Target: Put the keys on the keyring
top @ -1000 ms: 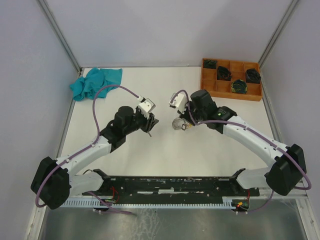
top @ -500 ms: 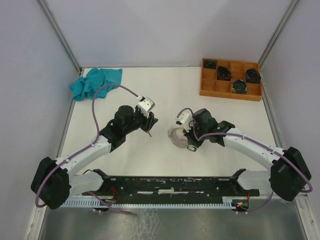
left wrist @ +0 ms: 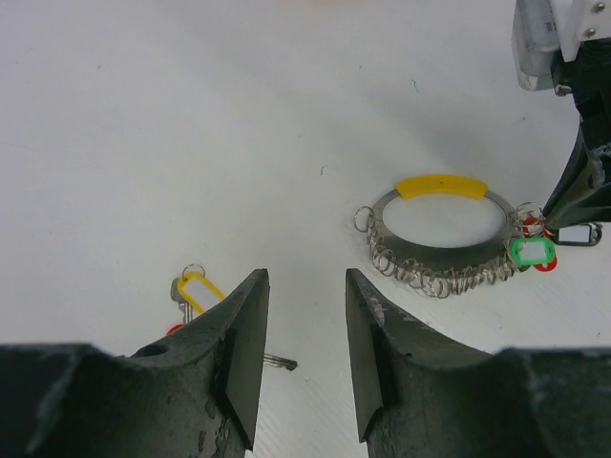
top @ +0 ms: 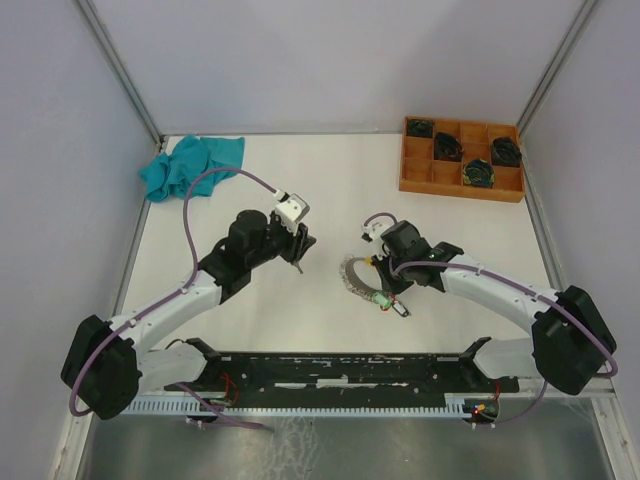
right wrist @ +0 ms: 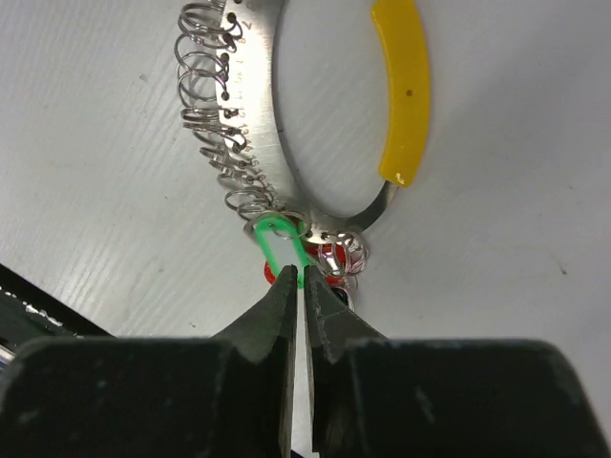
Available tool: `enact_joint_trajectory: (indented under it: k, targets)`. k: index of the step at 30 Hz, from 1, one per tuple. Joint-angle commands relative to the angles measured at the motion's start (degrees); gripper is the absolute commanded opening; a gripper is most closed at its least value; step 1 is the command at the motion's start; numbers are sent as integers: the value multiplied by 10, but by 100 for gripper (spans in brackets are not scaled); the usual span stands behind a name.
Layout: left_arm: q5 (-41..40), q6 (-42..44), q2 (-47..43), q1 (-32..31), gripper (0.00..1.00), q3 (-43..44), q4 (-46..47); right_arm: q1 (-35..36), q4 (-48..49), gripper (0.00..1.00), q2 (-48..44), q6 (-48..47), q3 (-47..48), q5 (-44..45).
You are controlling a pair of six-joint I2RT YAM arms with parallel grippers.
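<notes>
Nearest me, the right jaws are almost pressed together with only a thin slit between them, tips at the end of the green key [right wrist: 277,243]; I cannot tell whether they pinch it. A red key [right wrist: 275,273] beneath is mostly hidden by them. Both touch the rim of the keyring [right wrist: 253,114], which lies flat mid-worktop [top: 330,190], well apart from every edge. The left jaws are spread, holding nothing, above the yellow key [left wrist: 198,289]. A red scrap [left wrist: 175,330] beside it is cut off by one finger, so I cannot tell what it is. At the far right corner is a tray [top: 445,190] of black coils [top: 478,173], and far left a cloth [top: 190,165].
</notes>
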Motion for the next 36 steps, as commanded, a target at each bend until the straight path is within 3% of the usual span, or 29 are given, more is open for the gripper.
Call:
enact_joint_trajectory:
  k: [1, 5, 11, 16, 22, 36]
  targets:
    - [-4, -15, -22, 2, 45, 33, -3, 1, -9, 15, -24, 65, -3, 79]
    - [-14, -12, -34, 2, 45, 38, -19, 1, -25, 27, -44, 85, -3, 120]
    - [-42, 15, -67, 2, 46, 46, -55, 1, 4, 40, -83, 96, -14, 64]
    - [-46, 6, -110, 2, 46, 43, -83, 15, 30, 41, -60, 117, -23, 38]
    - [-74, 18, -155, 2, 46, -2, -72, 73, 40, 42, -9, 136, -10, 94]
    - [-87, 38, -158, 2, 45, -8, -64, 122, 14, 44, 74, 173, 1, 168]
